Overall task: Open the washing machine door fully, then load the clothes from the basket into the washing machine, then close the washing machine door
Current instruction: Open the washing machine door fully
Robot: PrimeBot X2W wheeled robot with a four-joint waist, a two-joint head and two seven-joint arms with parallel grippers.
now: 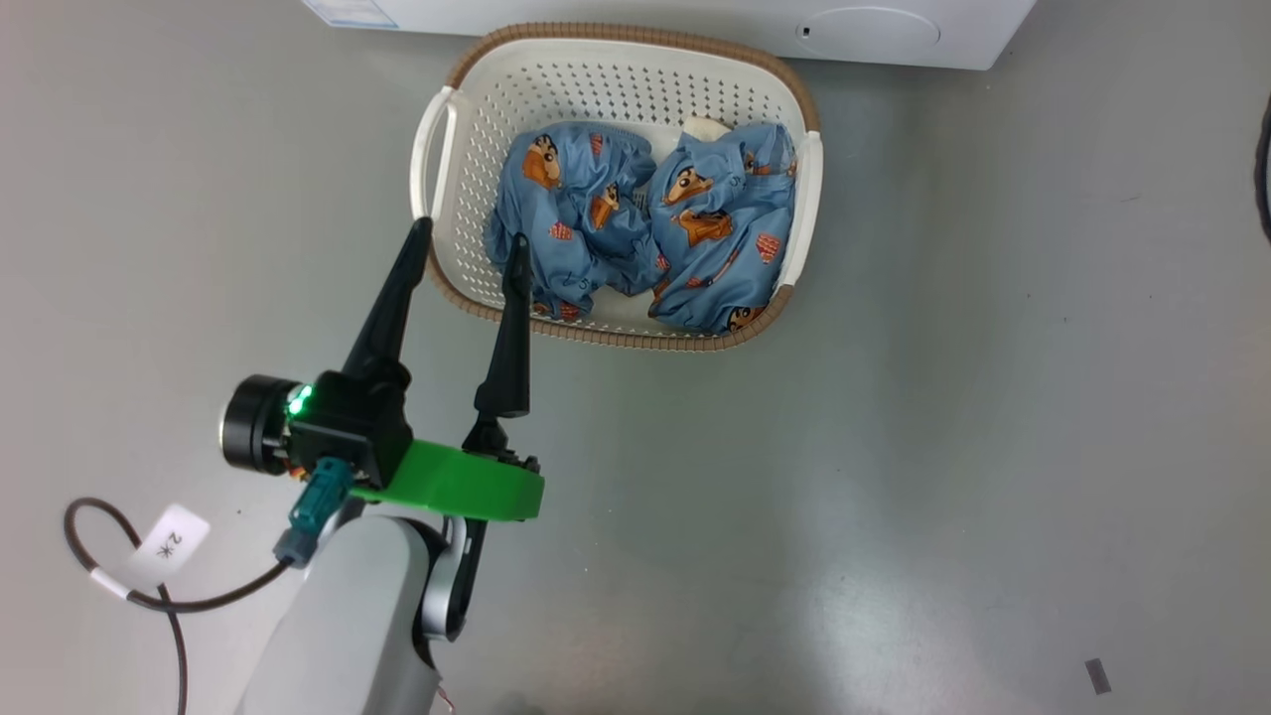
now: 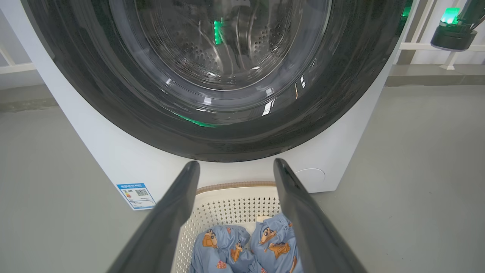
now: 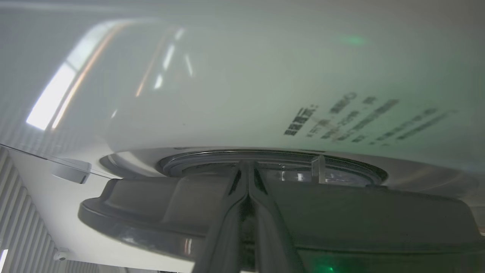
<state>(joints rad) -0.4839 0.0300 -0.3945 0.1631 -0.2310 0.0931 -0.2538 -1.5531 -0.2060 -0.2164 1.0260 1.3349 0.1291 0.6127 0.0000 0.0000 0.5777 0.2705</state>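
Basket [image 1: 596,89] of clothes [image 1: 715,238] on the floor [image 1: 894,447], left gripper [image 1: 469,233] spread wide at its near-left rim.
The clothes lie bunched inside the basket. The washing machine [image 1: 616,15] stands just behind the basket, its door [image 2: 113,94] facing out above it. The left gripper holds nothing, fingertips over the basket's rim. The right gripper [image 3: 248,167] has its fingers pressed together, tips at a blurred dark rounded edge.

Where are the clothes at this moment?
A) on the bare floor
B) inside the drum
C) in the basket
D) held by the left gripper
C: the clothes lie bundled inside the basket, and the left gripper stands open and empty near its rim.
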